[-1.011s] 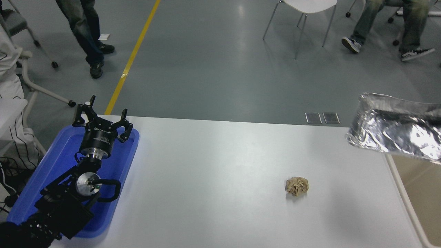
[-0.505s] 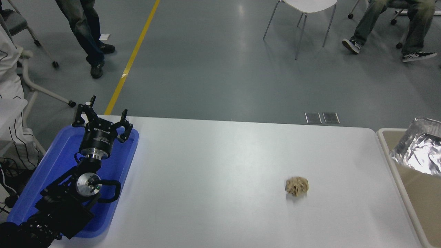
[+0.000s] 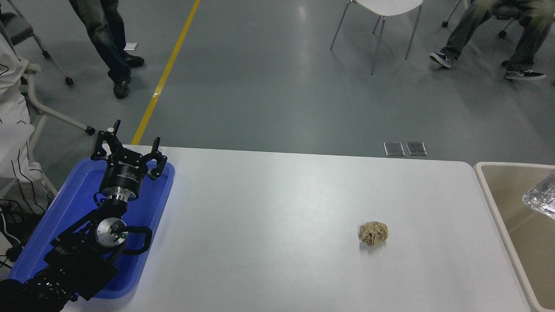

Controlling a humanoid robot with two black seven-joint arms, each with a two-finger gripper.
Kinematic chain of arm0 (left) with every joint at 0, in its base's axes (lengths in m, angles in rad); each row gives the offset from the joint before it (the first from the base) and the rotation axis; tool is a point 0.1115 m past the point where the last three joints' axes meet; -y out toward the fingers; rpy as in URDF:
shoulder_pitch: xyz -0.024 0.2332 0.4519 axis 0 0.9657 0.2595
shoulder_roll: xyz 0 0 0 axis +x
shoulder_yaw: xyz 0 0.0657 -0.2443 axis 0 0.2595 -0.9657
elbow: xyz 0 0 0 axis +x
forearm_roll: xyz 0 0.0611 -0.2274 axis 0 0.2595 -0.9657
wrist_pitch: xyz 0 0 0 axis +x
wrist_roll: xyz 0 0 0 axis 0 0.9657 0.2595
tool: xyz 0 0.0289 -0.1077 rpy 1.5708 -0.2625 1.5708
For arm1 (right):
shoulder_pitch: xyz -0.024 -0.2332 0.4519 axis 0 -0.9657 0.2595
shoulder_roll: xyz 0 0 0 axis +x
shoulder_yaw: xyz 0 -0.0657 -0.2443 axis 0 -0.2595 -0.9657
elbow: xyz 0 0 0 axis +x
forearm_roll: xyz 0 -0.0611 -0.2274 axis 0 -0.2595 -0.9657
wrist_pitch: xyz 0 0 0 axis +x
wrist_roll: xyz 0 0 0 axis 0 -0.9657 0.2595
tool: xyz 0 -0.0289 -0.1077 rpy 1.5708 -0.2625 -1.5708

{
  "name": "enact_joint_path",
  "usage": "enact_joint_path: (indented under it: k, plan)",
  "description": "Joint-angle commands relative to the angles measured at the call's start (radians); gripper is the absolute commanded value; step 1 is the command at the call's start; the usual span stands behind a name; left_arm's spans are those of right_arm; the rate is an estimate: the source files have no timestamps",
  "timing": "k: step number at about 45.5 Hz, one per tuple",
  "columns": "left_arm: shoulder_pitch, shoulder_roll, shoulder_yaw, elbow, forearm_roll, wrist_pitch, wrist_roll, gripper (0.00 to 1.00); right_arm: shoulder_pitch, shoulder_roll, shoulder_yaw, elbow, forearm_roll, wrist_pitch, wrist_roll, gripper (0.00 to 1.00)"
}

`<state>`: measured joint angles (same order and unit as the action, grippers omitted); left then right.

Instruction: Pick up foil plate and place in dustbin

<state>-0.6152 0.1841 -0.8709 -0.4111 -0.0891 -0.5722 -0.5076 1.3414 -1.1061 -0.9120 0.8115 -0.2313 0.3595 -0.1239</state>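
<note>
1. Your foil plate [image 3: 542,199] is over the dustbin [image 3: 494,203], and you see only a corner of it.
2. Your right arm is out of sight, so its grip cannot be told.
3. Your left gripper [image 3: 128,149] rests spread apart above the blue tray [image 3: 52,225].
4. Let go too near the rim and the plate could catch there.

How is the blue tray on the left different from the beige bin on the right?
The blue tray is bright blue and shallow; the bin is beige and deep. The tray lies on the table, with the left end effector open above it; the bin stands beside the table's right edge, with a bit of foil plate showing over it. Both are rectangular with rounded corners.
</note>
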Motion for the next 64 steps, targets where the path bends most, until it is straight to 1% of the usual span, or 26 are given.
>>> enact_joint_path:
  k: [1, 17, 21, 27, 30, 32, 36, 41, 47, 64]
  plan:
    - [0.0, 0.0, 0.0, 0.0, 0.0, 0.0, 0.0, 1.0, -0.248, 0.048, 0.197, -0.075, 0.006, -0.174, -0.002, 0.0]
    - [0.0, 0.0, 0.0, 0.0, 0.0, 0.0, 0.0, 1.0, -0.541, 0.207, 0.433, -0.32, 0.004, -0.232, -0.005, 0.0]
    - [0.0, 0.0, 0.0, 0.0, 0.0, 0.0, 0.0, 1.0, -0.591, 0.27, 0.459, -0.414, 0.006, -0.241, -0.006, 0.0]
    - [0.0, 0.0, 0.0, 0.0, 0.0, 0.0, 0.0, 1.0, -0.657, 0.356, 0.499, -0.554, 0.006, -0.243, -0.028, 0.0]
    - [0.0, 0.0, 0.0, 0.0, 0.0, 0.0, 0.0, 1.0, -0.685, 0.39, 0.531, -0.6, 0.006, -0.243, -0.031, 0.0]
    - [0.0, 0.0, 0.0, 0.0, 0.0, 0.0, 0.0, 1.0, -0.699, 0.405, 0.545, -0.618, 0.006, -0.243, -0.042, 0.0]
    - [0.0, 0.0, 0.0, 0.0, 0.0, 0.0, 0.0, 1.0, -0.709, 0.425, 0.55, -0.64, 0.006, -0.252, -0.06, 0.0]
    - [0.0, 0.0, 0.0, 0.0, 0.0, 0.0, 0.0, 1.0, -0.716, 0.457, 0.55, -0.643, 0.006, -0.304, -0.075, 0.0]
    - [0.0, -0.002, 0.0, 0.0, 0.0, 0.0, 0.0, 1.0, -0.725, 0.471, 0.555, -0.643, 0.007, -0.329, -0.075, 0.0]
    - [0.0, 0.0, 0.0, 0.0, 0.0, 0.0, 0.0, 1.0, -0.725, 0.476, 0.555, -0.641, 0.004, -0.33, -0.075, 0.0]
